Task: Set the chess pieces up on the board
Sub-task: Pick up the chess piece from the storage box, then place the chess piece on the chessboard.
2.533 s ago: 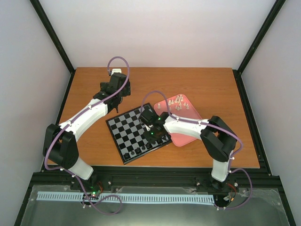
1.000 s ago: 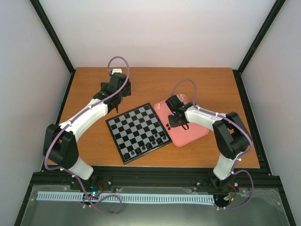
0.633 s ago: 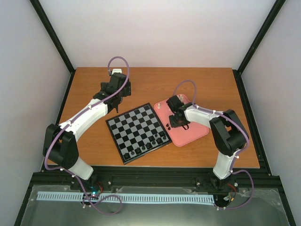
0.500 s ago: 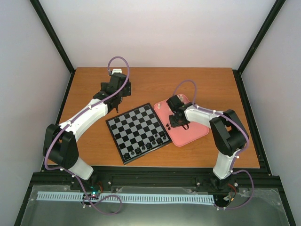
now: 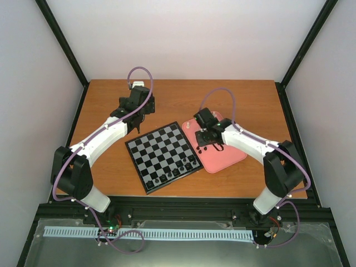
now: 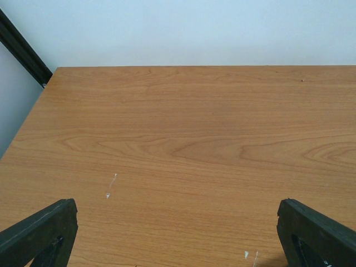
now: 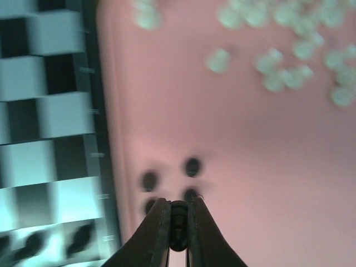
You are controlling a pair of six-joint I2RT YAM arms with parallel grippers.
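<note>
The checked board [image 5: 161, 157] lies mid-table, with several black pieces [image 5: 177, 172] along its near edge. My right gripper [image 7: 178, 218] is shut on a black chess piece [image 7: 178, 228] and holds it above the pink tray [image 7: 233, 144]. Several black pieces [image 7: 192, 166] lie on the tray below it, and cream-white pieces [image 7: 289, 67] cluster at the tray's far end. The board's edge [image 7: 50, 111] shows at the left of the right wrist view. In the top view the right gripper [image 5: 207, 137] hangs over the tray's left part [image 5: 222, 158]. My left gripper [image 5: 137, 105] is open over bare table behind the board, its fingertips [image 6: 39, 233] wide apart.
The wooden table [image 6: 183, 144] runs back to the white wall. Black frame posts [image 5: 64, 50] stand at the back corners. The pink tray touches the board's right corner.
My right gripper moved from the board's right side over to the pink tray, closed on a black piece and rose a little. The left arm has not moved.
</note>
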